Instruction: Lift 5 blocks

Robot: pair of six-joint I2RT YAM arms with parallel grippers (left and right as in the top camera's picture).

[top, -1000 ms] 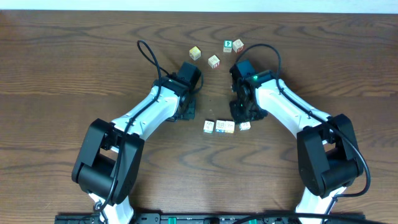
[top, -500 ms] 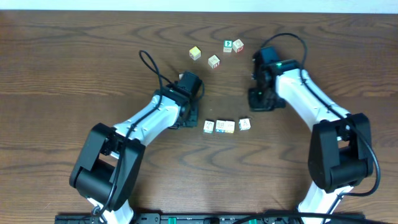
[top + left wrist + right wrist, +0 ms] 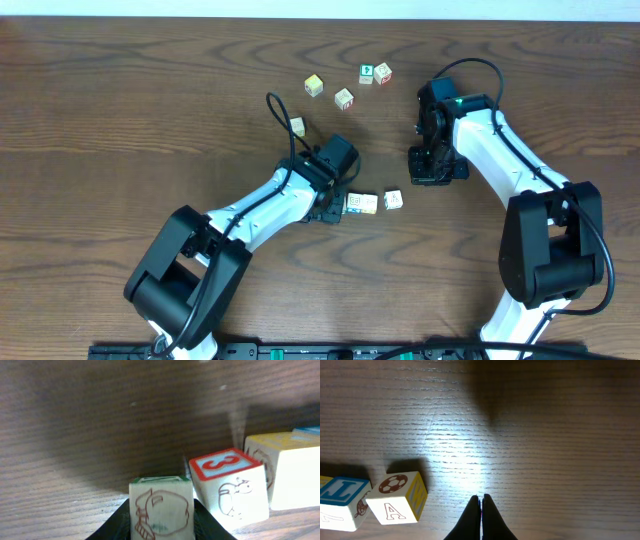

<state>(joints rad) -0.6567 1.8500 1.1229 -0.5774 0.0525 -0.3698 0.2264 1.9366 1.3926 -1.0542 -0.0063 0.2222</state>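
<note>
Diagonally stretched left arm, jaws flanking a block

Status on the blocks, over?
Left hand straddling green-edged block, grip unconfirmed. Right hand shut, empty. Red-edged block close alongside.

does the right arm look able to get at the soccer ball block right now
Probably yes: the soccer ball block lies close by the right tool with only bare table between. The tool is shut, though, so it must open first.

Robot lab, two arms, wooden table
</note>
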